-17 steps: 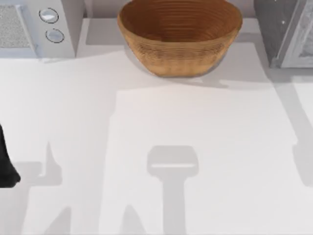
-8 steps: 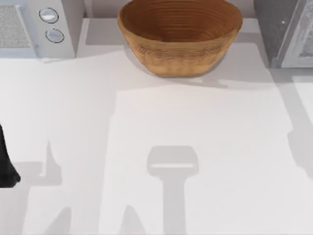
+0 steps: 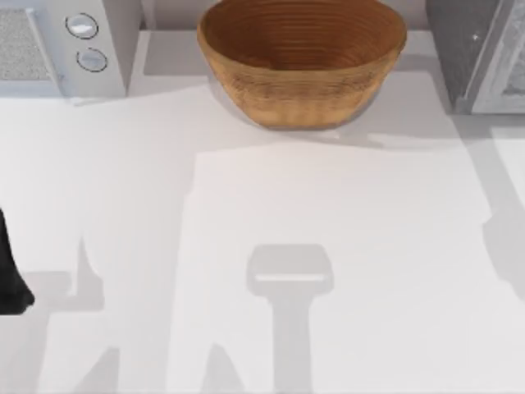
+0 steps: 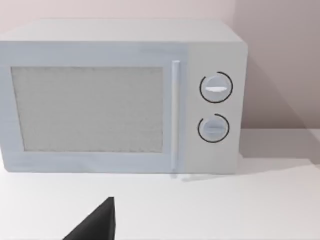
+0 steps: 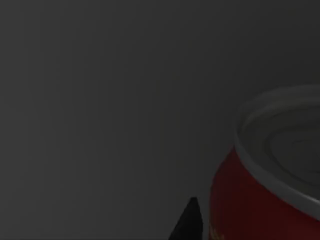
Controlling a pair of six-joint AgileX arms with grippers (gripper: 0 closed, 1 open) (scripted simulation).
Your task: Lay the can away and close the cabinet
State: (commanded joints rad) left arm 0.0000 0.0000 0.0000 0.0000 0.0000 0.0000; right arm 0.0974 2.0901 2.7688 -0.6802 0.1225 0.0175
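A: Top view. Where do the task's things stand?

B: The cabinet (image 3: 480, 53), grey and speckled, fills the desk's (image 3: 328, 205) far right corner; its lighter framed door panel shows at the right edge. The can (image 5: 265, 185) appears in the right wrist view, close to the lens against a dim grey surround, which I judge to be the cabinet's interior. Whether it rests on a shelf cannot be told.

A: And the claws?

B: One dark fingertip of the right gripper (image 5: 187, 222) lies just beside the can's red wall. Whether the claw pinches the can or is spread cannot be told. The left gripper (image 4: 95, 225) shows one dark finger above the desk, facing the white microwave (image 4: 120, 97) at the far left corner; its state likewise cannot be told. That arm (image 3: 10, 271) sits parked at the left edge.

A: How will the can handle?

B: Judged: light, stiff but thin-walled, so it dents under a hard squeeze; the smooth painted side is slippery. Take it across the mid-body, below the silver rim.

A: Any writing?

B: None legible. A faint pale mark near the can's base cannot be read. The woven bowl (image 3: 302, 61) at the far edge carries no label.
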